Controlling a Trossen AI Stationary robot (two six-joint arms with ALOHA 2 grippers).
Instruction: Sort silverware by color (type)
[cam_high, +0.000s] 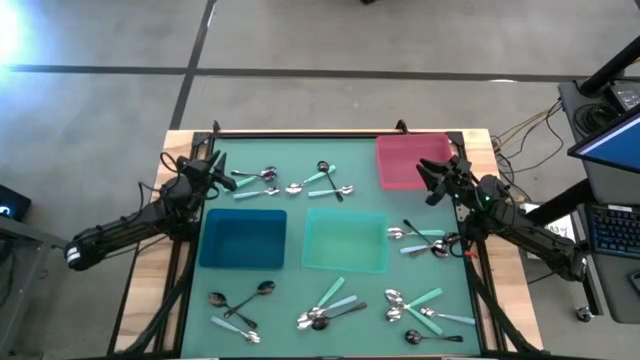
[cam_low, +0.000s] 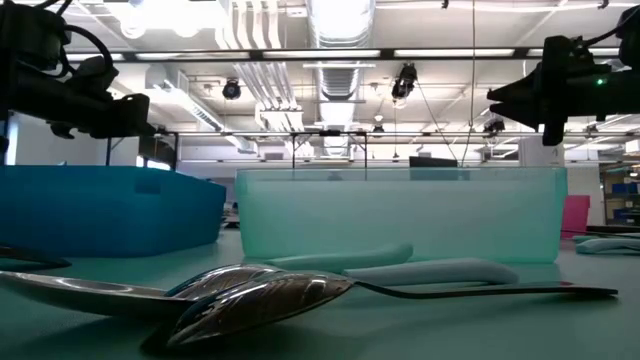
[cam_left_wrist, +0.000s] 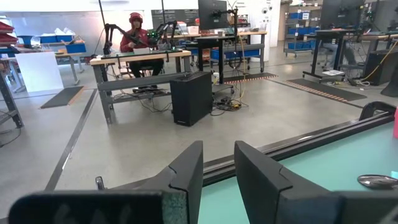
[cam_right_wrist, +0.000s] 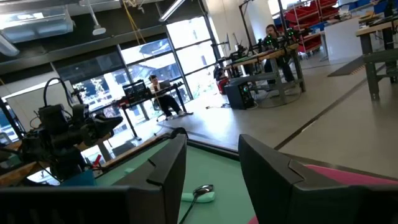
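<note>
Both arms are dark, nearly black, built of round tube sections joined by thicker knuckle-like joints, with thin black cables looped along them near the table (cam_high: 320, 138) edges. The left gripper (cam_left_wrist: 217, 180) ends in two flat, wedge-shaped black fingers with a matte, slightly grainy surface and bevelled inner edges, and the right gripper (cam_right_wrist: 211, 180) has the same pair of broad, angular black fingers. On the right arm, close to the pink bin (cam_high: 410, 160), a small green light glows on the wrist housing.
</note>
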